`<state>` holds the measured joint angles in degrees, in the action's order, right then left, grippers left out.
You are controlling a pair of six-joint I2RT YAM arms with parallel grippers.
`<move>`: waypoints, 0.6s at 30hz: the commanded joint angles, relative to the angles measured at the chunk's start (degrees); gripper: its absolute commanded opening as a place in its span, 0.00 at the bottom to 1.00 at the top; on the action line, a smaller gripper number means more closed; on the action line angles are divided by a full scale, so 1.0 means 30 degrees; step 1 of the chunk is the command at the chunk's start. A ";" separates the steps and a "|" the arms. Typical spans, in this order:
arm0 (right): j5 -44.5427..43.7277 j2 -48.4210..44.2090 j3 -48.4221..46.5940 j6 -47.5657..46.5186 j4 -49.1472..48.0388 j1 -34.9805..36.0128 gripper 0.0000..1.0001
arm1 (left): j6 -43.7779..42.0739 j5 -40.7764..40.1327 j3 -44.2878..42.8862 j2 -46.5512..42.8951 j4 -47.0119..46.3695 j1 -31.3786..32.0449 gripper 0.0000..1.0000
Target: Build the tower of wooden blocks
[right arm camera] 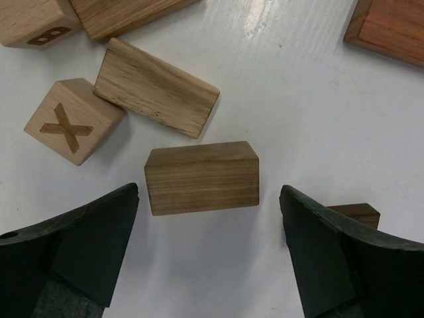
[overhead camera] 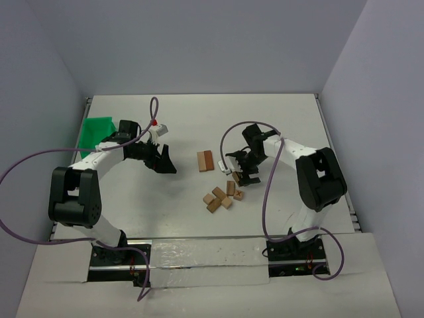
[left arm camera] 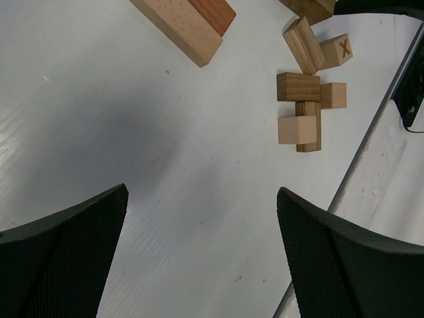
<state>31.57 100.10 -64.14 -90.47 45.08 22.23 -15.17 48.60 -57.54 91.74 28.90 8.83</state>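
The wood blocks (right arm camera: 202, 177) are matt, grainy timber. The worktop (left arm camera: 165, 172) looks smooth, faintly ribbed. The left end effector (left arm camera: 202, 255) is matt black, finely dimpled.

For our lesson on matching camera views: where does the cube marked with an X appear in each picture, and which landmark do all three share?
Top external: the X cube sits just right of centre, slightly below the middle.
Left wrist: it is in the upper right.
Right wrist: it is on the left side, above mid-height.
Shared landmark: the reddish-brown block, at the top edge in left wrist and the top right corner in right wrist.
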 commanded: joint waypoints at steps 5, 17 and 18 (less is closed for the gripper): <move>-0.0138 0.0354 -0.0066 -0.0430 -0.0526 0.0441 0.78 | 0.0075 0.0587 0.0049 0.0590 -0.0961 -0.0277 0.99; -0.0017 0.0091 -0.0733 0.0346 0.0150 0.0412 0.54 | 0.0401 0.0677 0.0815 0.0529 -0.1819 -0.0428 0.99; 0.0151 0.0091 -0.1190 0.0727 0.0440 0.0412 0.53 | 0.0431 0.0692 0.0861 0.0498 -0.1896 -0.0474 0.99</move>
<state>30.85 100.79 -64.18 -90.38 44.28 23.10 -13.83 48.64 -55.18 93.67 26.25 8.05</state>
